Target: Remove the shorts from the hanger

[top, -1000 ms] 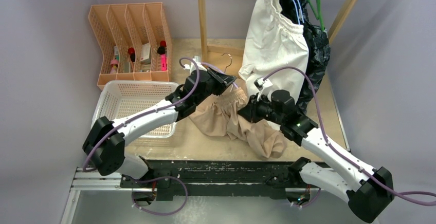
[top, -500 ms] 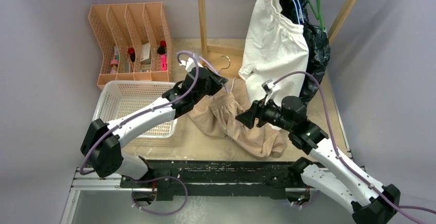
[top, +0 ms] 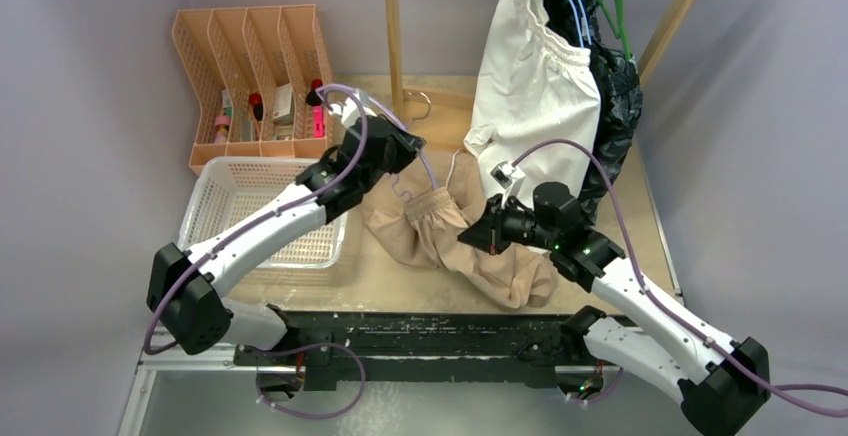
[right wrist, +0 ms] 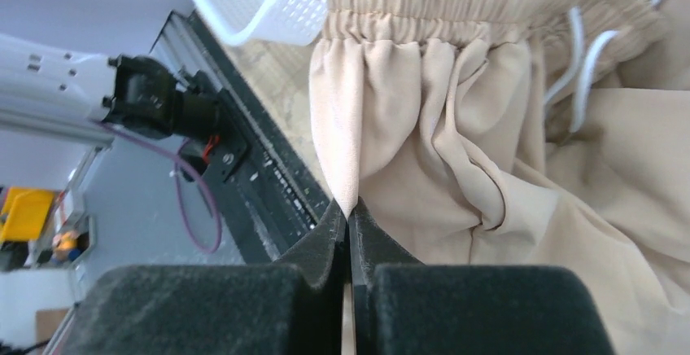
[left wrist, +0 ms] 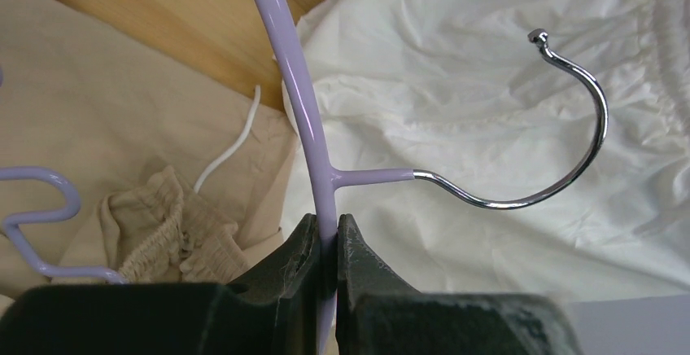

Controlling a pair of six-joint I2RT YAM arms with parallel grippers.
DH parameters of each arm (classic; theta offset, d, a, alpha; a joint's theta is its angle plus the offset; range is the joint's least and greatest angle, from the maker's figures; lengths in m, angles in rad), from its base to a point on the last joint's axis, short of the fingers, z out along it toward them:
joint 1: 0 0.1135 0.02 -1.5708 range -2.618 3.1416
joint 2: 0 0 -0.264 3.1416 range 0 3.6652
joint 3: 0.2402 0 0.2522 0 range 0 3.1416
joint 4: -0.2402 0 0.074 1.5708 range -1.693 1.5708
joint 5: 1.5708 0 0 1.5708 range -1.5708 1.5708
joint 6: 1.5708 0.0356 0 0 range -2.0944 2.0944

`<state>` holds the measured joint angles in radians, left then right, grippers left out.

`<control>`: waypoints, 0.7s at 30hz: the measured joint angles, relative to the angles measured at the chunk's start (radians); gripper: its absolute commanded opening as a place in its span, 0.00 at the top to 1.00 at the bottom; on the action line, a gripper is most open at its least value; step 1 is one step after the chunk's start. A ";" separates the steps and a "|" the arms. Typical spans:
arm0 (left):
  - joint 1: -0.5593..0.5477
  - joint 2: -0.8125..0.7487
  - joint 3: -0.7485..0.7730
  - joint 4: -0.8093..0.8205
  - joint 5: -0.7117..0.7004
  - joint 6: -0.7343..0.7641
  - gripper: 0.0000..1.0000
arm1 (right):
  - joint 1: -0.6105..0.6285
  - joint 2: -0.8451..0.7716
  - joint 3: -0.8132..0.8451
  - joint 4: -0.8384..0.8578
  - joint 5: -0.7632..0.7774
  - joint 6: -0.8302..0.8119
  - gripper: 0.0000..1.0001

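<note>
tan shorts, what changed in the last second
The left gripper, shut on the lilac hanger, drew it left and back. The right gripper opened, then shut on a fold of the tan shorts below the waistband. The hanging white shorts and the basket stayed put.

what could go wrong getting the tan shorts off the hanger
The right gripper pinches only a thin fold of the tan shorts and may slip. The hanger in the left gripper has a curled end by the waistband that could snag. Its hook might catch the white shorts.
</note>
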<state>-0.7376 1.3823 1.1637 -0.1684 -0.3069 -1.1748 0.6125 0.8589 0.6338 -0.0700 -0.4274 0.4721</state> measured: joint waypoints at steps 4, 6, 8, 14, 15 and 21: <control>0.068 -0.014 0.045 -0.049 0.005 0.030 1.00 | 0.000 0.007 -0.009 -0.006 -0.075 -0.010 1.00; 0.102 -0.021 0.068 -0.075 0.005 0.053 1.00 | 0.000 0.014 -0.024 -0.009 -0.111 -0.015 1.00; 0.130 -0.029 0.089 -0.106 0.006 0.070 1.00 | 0.000 0.021 -0.037 -0.012 -0.136 -0.020 1.00; 0.187 -0.103 0.127 -0.198 -0.010 0.121 1.00 | 0.004 0.178 -0.010 0.003 -0.140 -0.027 1.00; 0.187 -0.117 0.133 -0.210 -0.018 0.125 1.00 | 0.011 0.233 0.013 0.003 -0.124 -0.027 1.00; 0.186 -0.245 0.143 -0.301 -0.120 0.148 1.00 | 0.151 0.545 0.267 -0.052 0.123 -0.077 0.98</control>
<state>-0.5518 1.1370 1.3071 -0.4694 -0.4271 -1.0271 0.7639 1.4036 0.9009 -0.1219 -0.3042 0.3954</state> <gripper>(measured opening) 0.057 0.019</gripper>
